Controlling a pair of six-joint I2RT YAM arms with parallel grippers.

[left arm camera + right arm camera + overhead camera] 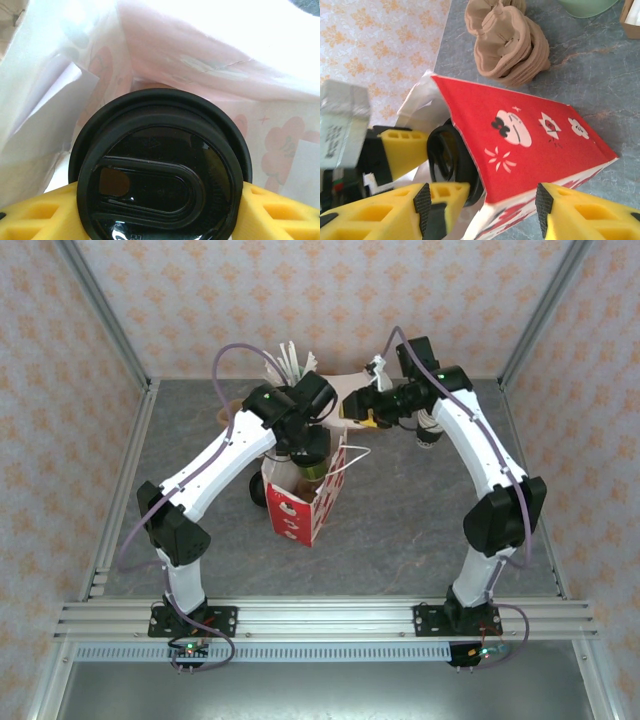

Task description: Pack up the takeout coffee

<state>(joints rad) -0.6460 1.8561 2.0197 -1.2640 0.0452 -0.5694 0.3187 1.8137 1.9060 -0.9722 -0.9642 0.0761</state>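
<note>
Your left arm is reaching forward and inward from its base, with the wrist tipping down over the mouth of the red-and-white bag [520, 130] in the middle of the bench [420, 530]. Your left gripper [160, 210] is grasping the takeout coffee [160, 170], its yellow fingers [35, 217] pressing against opposite sides of the lid. Your right arm is bending at the elbow and pointing its wrist leftward toward the top of the bag. Your right gripper [483, 202] is standing released, jaws spread, with the bag's red wall lying between them.

The coffee is sitting inside the bag, with white paper walls rising around it. You are seeing it from above as a round, glossy black lid with an oval sip recess.
</note>
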